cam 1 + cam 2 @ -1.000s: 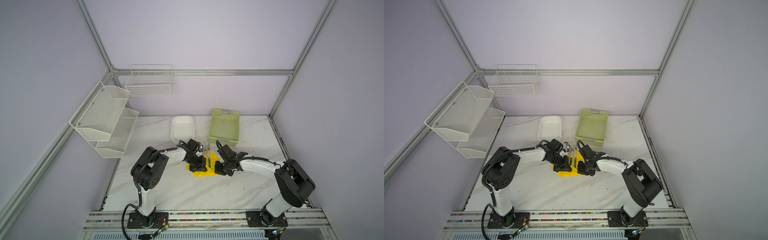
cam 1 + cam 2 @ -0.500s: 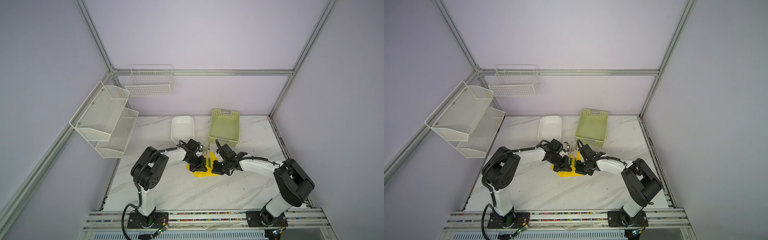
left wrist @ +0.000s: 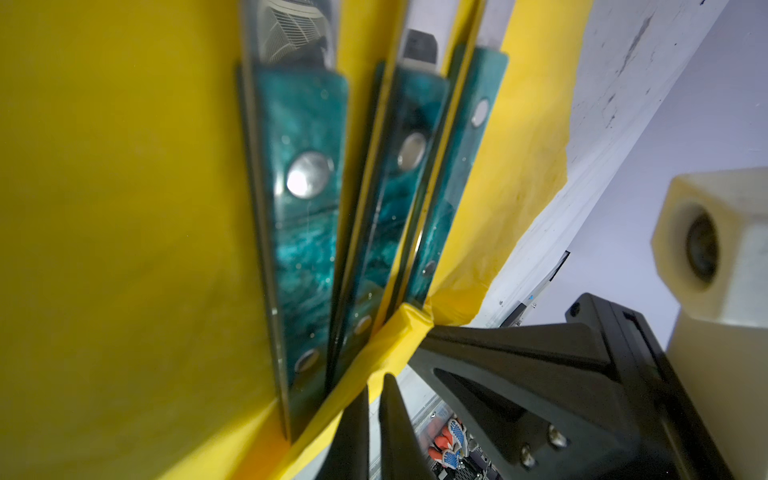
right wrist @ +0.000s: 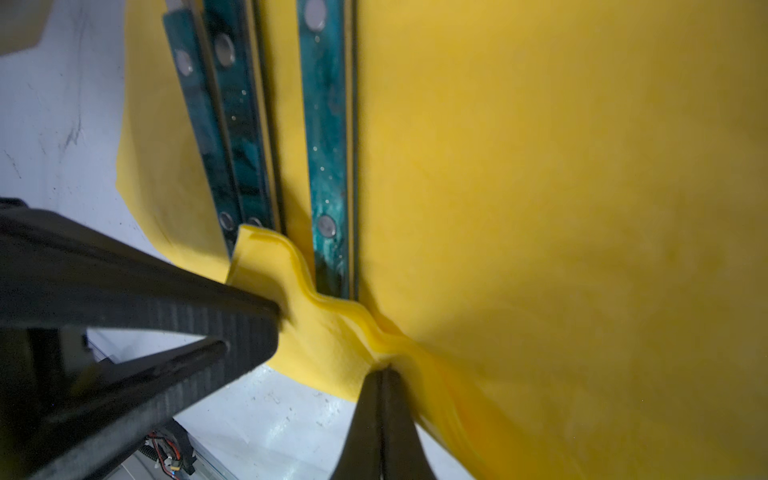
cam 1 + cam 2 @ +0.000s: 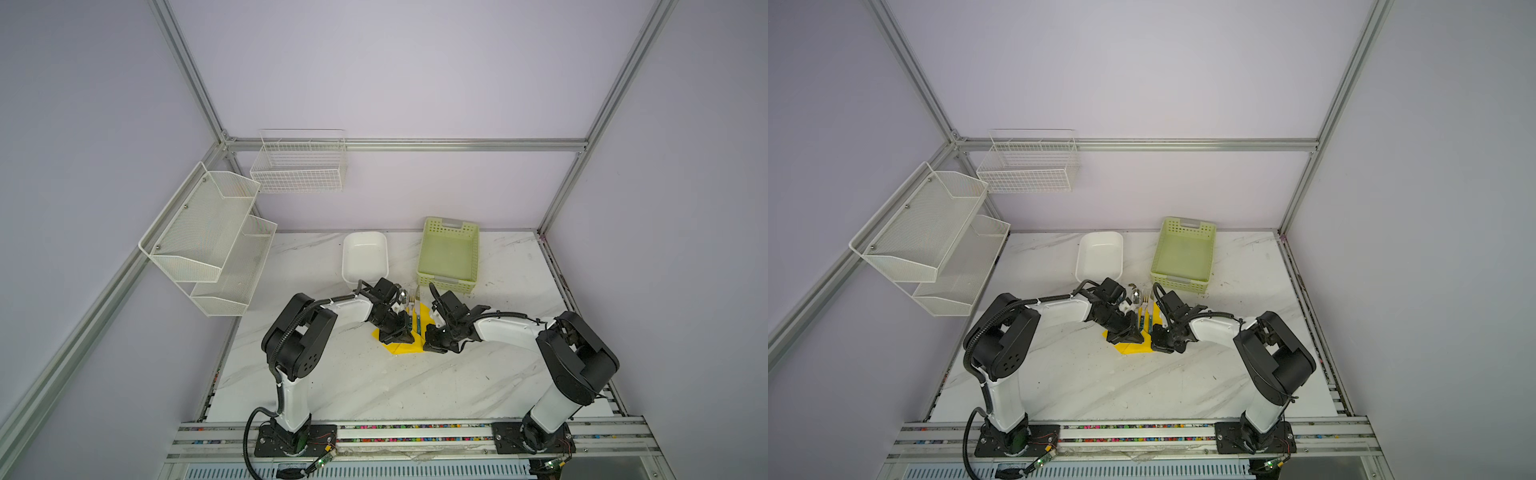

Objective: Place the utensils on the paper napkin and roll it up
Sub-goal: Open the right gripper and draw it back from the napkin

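Right wrist view, close up: the right gripper (image 4: 380,386) has its two thin black fingers pressed together, pinching a raised fold of the paper napkin (image 4: 540,166), a bright yellow sheet. The fold stands up in a wave over the handle ends of the utensils (image 4: 325,145). These are three pieces with dark teal marbled handles and silver rivets, lying side by side on the yellow paper. The left gripper (image 4: 270,328) comes in from the side, its ribbed black tip touching the same fold. In the left wrist view the left gripper's fingers are likewise closed together on the folded yellow edge, right at the handle ends, with the right gripper just beside it. In both top views the napkin lies near the middle of the white marble tabletop (image 5: 374,386), largely hidden under the two black grippers. The grippers sit close together at the side of the napkin that faces the tabletop's near edge. The silver heads of the utensils point toward the far edge and stick out past the paper. Beyond them, near the far edge, stand a white dish (image 5: 345,257) and, to its right, a pale green perforated basket (image 5: 446,282).
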Available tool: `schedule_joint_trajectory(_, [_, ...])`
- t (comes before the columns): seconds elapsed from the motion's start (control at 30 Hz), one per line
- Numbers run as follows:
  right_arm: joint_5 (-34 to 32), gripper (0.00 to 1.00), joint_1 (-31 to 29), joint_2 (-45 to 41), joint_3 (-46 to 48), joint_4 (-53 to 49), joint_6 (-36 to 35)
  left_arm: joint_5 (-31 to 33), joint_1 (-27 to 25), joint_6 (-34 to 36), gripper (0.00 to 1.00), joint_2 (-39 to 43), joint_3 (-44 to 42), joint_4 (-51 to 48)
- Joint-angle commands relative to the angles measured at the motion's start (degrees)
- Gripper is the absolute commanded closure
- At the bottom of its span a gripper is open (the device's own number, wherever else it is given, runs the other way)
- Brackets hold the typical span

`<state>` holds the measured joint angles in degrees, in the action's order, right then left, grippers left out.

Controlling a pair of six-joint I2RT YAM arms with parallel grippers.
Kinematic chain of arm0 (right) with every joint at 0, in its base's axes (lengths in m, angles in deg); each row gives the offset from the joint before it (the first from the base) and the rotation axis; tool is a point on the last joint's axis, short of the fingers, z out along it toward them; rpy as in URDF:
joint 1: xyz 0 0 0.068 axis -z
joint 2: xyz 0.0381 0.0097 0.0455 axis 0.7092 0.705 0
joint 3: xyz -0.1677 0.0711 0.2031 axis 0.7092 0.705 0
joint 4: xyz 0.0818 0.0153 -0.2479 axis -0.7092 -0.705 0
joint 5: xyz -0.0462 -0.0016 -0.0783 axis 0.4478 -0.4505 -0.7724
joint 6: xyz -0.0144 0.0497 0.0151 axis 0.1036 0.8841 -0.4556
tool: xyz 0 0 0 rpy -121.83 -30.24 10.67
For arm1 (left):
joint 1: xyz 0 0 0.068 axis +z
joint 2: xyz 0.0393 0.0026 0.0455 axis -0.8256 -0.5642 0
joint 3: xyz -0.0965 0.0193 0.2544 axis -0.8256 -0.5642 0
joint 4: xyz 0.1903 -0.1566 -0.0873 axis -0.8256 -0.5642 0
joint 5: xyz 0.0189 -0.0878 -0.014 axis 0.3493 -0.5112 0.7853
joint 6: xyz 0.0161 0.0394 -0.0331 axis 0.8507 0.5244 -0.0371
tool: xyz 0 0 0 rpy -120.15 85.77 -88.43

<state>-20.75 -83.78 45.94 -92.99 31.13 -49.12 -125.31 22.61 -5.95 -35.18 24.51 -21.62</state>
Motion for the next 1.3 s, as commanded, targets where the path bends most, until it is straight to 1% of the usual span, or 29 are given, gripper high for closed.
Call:
schedule_joint_trajectory(0.0, [-0.7, 0.94, 0.0, 1.8, 1.0, -0.7, -1.2, 1.1, 0.0, 0.0, 0.91, -0.4, 3.5, -1.8])
schedule_joint_trajectory(0.13, [-1.4, 0.94, 0.0, 1.4, 0.4, -1.6, -1.2, 1.1, 0.0, 0.1, 0.90, -0.3, 3.6, -1.8])
schedule_joint_trajectory(0.27, [-4.3, 0.94, 0.0, -0.2, -0.9, -3.8, -1.0, 1.1, 0.0, 0.1, 0.90, -0.3, 3.6, -1.8])
schedule_joint_trajectory(0.4, [-5.8, 0.93, 0.0, -0.4, -2.1, -5.8, -1.1, 1.0, 0.0, 0.2, 0.90, -0.2, 3.5, -1.8])
schedule_joint_trajectory(0.63, [-8.9, 0.87, 0.2, -4.4, -3.6, -6.6, 1.0, 1.1, 0.0, 0.2, 0.90, -0.1, 3.3, -1.9])
schedule_joint_trajectory(0.8, [-10.1, 0.84, 1.7, -5.6, -4.0, -7.5, 1.1, 1.0, 0.0, 0.2, 0.90, -0.2, 3.3, -1.9])
schedule_joint_trajectory(0.93, [-10.4, 0.83, 4.6, -7.0, -3.1, -7.6, 0.5, 1.1, 0.0, 0.2, 0.90, -0.2, 3.2, -1.8])
schedule_joint_trajectory(1.0, [-9.9, 0.80, 6.6, -7.5, -2.4, -7.5, -0.2, 1.0, 0.0, 0.2, 0.90, -0.2, 3.2, -1.8])
schedule_joint_trajectory(1.1, [-8.9, 0.74, 9.9, -7.8, -1.8, -7.3, -2.0, 1.1, 0.0, 0.2, 0.91, -0.1, 3.2, -1.8])
schedule_joint_trajectory(1.27, [-9.7, 0.59, 15.0, -7.3, -1.7, -7.3, -5.6, 1.2, 0.0, 0.1, 0.90, -0.3, 3.2, -1.8])
